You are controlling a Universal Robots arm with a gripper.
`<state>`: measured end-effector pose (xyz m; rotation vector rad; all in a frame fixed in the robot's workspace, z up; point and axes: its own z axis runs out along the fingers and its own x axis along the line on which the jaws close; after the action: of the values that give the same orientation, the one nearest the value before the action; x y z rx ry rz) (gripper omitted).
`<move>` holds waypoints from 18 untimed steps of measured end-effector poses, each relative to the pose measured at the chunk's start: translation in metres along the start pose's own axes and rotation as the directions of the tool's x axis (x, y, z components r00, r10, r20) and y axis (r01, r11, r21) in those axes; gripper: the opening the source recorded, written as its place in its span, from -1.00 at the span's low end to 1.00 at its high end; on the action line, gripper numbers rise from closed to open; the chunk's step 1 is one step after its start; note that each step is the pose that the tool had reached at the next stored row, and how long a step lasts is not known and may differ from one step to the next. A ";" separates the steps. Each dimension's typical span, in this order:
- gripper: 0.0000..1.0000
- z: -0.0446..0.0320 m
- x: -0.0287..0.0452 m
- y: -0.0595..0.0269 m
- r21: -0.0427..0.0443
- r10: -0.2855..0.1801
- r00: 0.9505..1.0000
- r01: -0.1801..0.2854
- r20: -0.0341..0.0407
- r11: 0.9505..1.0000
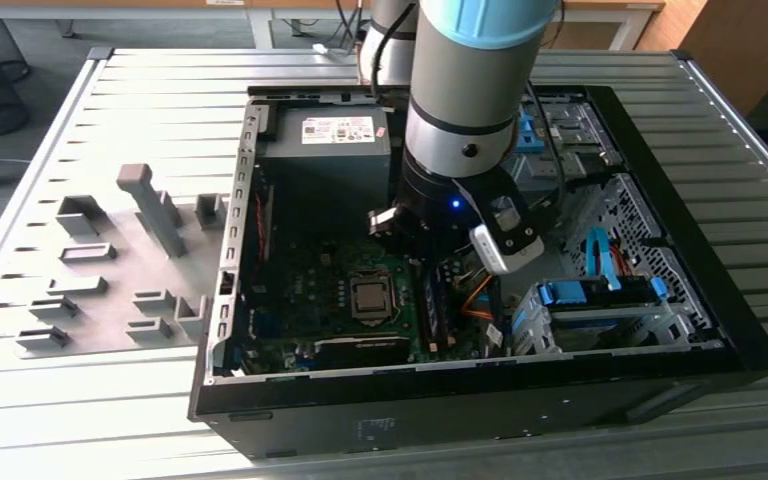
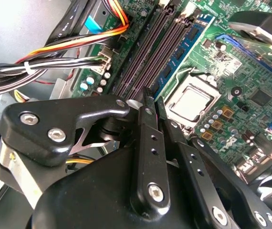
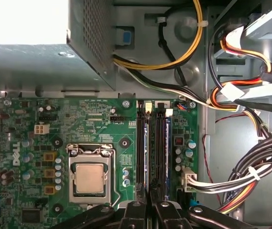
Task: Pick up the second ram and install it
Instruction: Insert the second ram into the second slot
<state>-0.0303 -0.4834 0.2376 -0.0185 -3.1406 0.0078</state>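
**Second ram standing in a motherboard slot, gripper right over its middle**

Second ram (image 3: 147,143) shows in the first wrist view as a thin blue-green edge standing upright between the long black slots (image 3: 160,143), and it runs straight up to the gripper (image 3: 150,195). In the second wrist view the same stick (image 2: 181,45) shows its black chips, and its middle is at the tip of the gripper (image 2: 155,98). The gripper sits down over the middle of the stick. I cannot tell whether it is clamped on the board or only resting above it.

Just beside the gripper, on the stick's chip side, lies the silver processor socket (image 3: 89,177) on the green motherboard (image 3: 93,119). On the gripper's other side, past the remaining slots, a white connector (image 3: 188,180) takes a bundle of black and white cables; yellow, orange and red ones run past it.

Beyond the far ends of the slots sits the grey power supply (image 3: 93,28) with its perforated wall.

In the exterior view the arm (image 1: 471,110) reaches down into the open black computer case (image 1: 491,390), with the gripper (image 1: 414,228) low over the board. Well away from it, outside the case toward the exterior view's left, grey fixture blocks (image 1: 157,210) stand on the ribbed metal table (image 1: 91,420).
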 end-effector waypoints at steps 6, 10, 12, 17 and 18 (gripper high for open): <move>-0.72 0.0086 -0.0006 0.0001 -0.002 0.000 1.000 0.000 0.000 1.000; -0.72 0.0106 -0.0020 0.0000 -0.002 0.001 1.000 -0.001 0.000 1.000; -0.72 0.0106 -0.0020 0.0000 -0.002 0.001 1.000 -0.001 0.000 1.000; -0.72 0.0130 -0.0025 0.0001 -0.003 0.016 1.000 -0.016 0.000 1.000; -0.72 0.0136 -0.0025 0.0002 -0.003 0.018 1.000 -0.018 0.000 1.000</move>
<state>-0.0277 -0.4833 0.2240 -0.0475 -3.1403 0.0038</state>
